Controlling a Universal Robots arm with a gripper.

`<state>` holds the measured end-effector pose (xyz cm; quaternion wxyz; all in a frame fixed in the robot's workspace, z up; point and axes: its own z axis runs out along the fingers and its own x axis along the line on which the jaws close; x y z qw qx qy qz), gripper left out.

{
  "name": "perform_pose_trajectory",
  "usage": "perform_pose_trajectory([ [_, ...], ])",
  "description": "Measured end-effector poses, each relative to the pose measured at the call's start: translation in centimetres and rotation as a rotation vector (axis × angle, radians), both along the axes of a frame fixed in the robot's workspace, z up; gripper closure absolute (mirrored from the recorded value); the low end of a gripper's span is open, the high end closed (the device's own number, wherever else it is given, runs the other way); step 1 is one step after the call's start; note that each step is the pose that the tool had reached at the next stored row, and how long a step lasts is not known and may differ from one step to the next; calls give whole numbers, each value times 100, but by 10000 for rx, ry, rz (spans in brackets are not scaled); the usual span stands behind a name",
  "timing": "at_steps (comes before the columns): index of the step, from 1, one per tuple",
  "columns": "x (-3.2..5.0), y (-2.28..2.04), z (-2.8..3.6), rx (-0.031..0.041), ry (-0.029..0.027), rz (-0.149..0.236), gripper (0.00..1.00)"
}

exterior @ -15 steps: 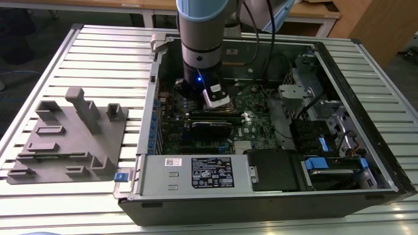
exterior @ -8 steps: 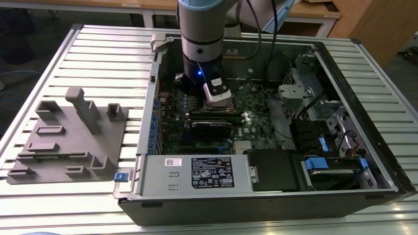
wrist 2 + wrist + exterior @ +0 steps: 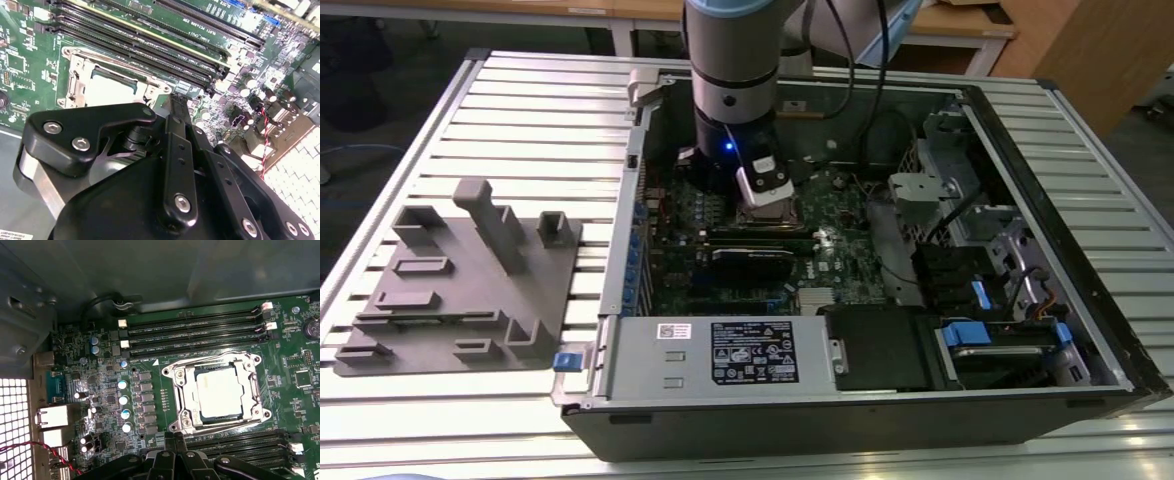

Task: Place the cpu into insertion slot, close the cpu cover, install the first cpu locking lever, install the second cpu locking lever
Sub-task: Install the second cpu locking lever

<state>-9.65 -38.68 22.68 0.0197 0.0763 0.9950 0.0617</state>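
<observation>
An open computer case [image 3: 881, 400] was seen lying on a slatted counter [image 3: 520, 110] in the exterior view, a grey fixture block [image 3: 467, 290] at the frame's left. The arm was lowered into the case at upper centre, the gripper [image 3: 765, 190] held just above the green motherboard [image 3: 295, 405]. In the first wrist view, the cpu [image 3: 219, 390] was shown seated in the insertion slot [image 3: 216, 416] at centre right, with the cpu cover [image 3: 255, 385] lying closed around it as a silver frame. Whether the locking levers were latched could not be told. The jaws were judged closed, or nearly so, with nothing held, their black links filling the lower second wrist view. A lever would best be pressed squarely, it was judged, with no load put on the chip. Memory slots [image 3: 195, 332] flanked the socket closely; capacitors [image 3: 123, 400] and a red wire [image 3: 30, 447] stood nearby.
</observation>
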Motion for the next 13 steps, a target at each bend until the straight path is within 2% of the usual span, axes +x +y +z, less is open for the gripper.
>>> perform_pose_trajectory([
  [4,79,8,-1,1,-1,-2,89],
  [13,339,33,-3,2,-2,-2,89],
])
